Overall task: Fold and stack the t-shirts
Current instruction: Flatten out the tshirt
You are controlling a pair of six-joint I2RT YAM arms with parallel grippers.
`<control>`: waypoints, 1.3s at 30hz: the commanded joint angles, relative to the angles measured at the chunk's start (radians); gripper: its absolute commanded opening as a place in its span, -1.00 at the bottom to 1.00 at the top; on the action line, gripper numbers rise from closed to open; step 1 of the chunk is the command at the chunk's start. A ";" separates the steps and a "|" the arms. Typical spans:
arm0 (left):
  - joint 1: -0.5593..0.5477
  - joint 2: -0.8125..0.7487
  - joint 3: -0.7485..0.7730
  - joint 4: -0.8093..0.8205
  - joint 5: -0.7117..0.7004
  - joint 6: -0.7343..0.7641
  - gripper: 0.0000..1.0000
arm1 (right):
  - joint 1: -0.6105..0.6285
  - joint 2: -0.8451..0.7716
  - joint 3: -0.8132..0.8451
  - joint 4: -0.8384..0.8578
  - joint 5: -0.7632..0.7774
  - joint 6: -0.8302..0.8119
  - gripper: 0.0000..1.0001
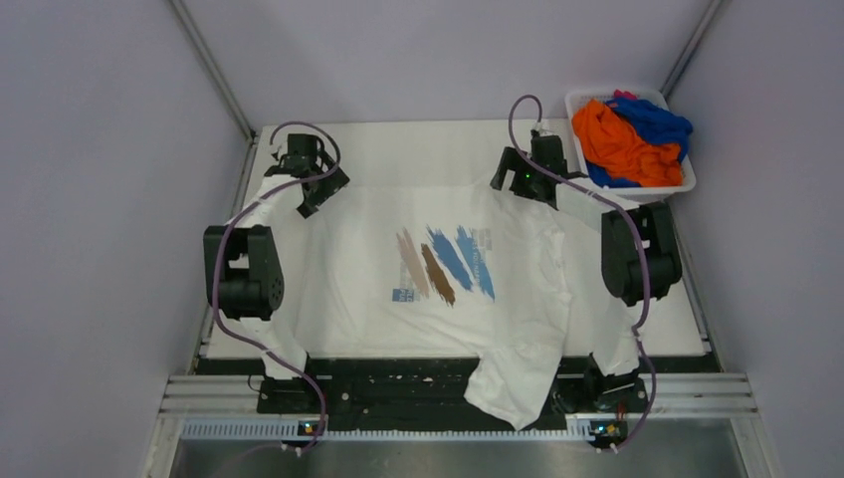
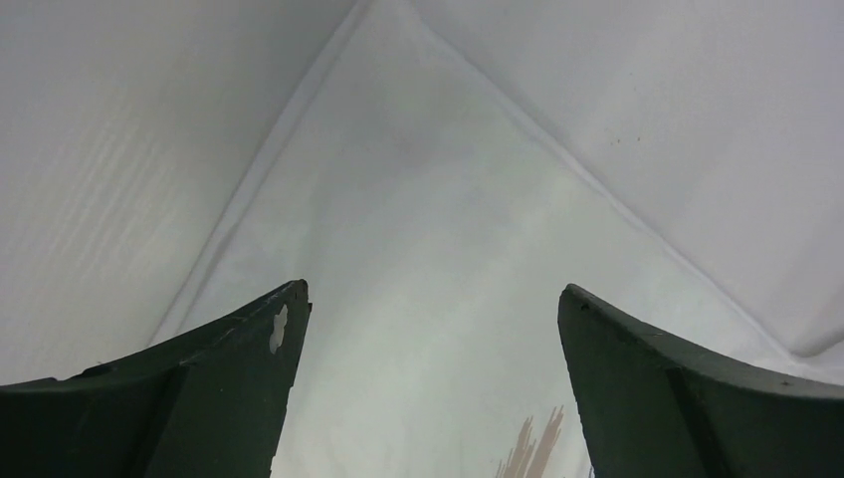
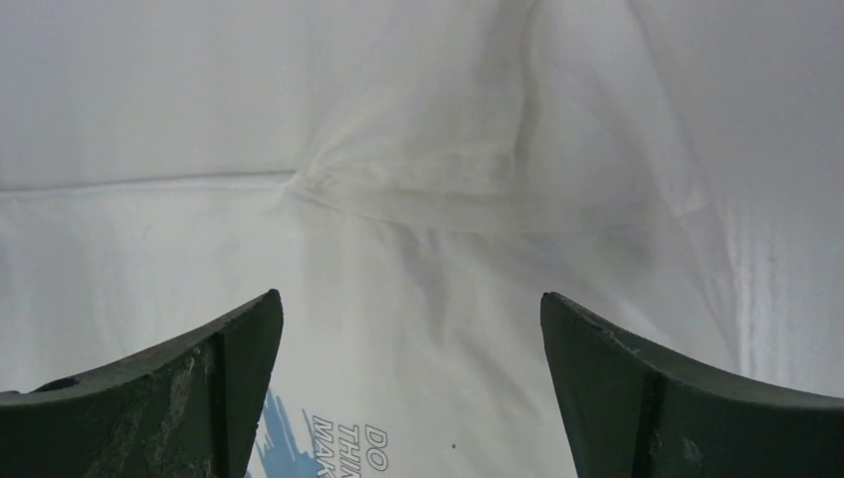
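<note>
The white t-shirt (image 1: pixel 438 269) lies spread flat on the table, print side up, with blue and brown slanted strokes (image 1: pixel 443 264). One part hangs over the table's near edge (image 1: pixel 513 383). My left gripper (image 1: pixel 316 191) is open and empty above the shirt's far left corner; the left wrist view shows white cloth (image 2: pixel 438 229) and brown print between its jaws (image 2: pixel 433 299). My right gripper (image 1: pixel 518 181) is open and empty above the shirt's far right part; the right wrist view (image 3: pixel 410 304) shows a creased fold (image 3: pixel 428 179) and blue print (image 3: pixel 279 438). Orange (image 1: pixel 622 144), blue (image 1: pixel 657 119) and pink-red (image 1: pixel 625 97) shirts lie in the basket.
A white plastic basket (image 1: pixel 687 184) stands at the far right corner of the table. Grey walls close in the left, right and back. The arm bases and a metal rail (image 1: pixel 448 393) run along the near edge.
</note>
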 commanded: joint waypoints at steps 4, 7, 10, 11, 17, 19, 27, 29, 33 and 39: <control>-0.021 0.076 -0.011 0.011 0.060 0.006 0.98 | 0.033 0.092 0.044 0.097 -0.112 0.037 0.98; -0.021 0.095 -0.025 0.017 0.053 0.001 0.98 | 0.038 0.143 0.090 0.101 -0.117 0.027 0.97; -0.022 0.110 -0.023 0.007 0.035 -0.001 0.98 | 0.040 0.200 0.149 0.098 -0.100 0.020 0.97; -0.021 0.115 -0.019 -0.004 0.028 -0.002 0.97 | 0.040 0.229 0.171 0.094 -0.095 0.019 0.97; -0.022 0.123 -0.038 -0.033 -0.012 -0.009 0.97 | 0.054 0.340 0.309 0.096 -0.072 -0.011 0.97; -0.021 0.123 -0.038 -0.040 -0.022 -0.009 0.97 | 0.056 0.377 0.366 0.118 -0.061 -0.022 0.97; -0.022 0.125 -0.030 -0.063 -0.060 0.005 0.96 | 0.089 0.537 0.660 0.237 -0.077 -0.068 0.97; -0.021 0.127 -0.022 -0.071 -0.064 0.006 0.97 | 0.102 0.615 0.754 0.273 -0.095 -0.081 0.97; -0.021 0.121 -0.007 -0.094 -0.082 0.009 0.97 | 0.115 0.796 1.016 0.247 -0.097 -0.101 0.97; -0.021 0.079 -0.006 -0.099 -0.091 0.020 0.97 | 0.115 0.780 1.069 0.249 -0.117 -0.135 0.97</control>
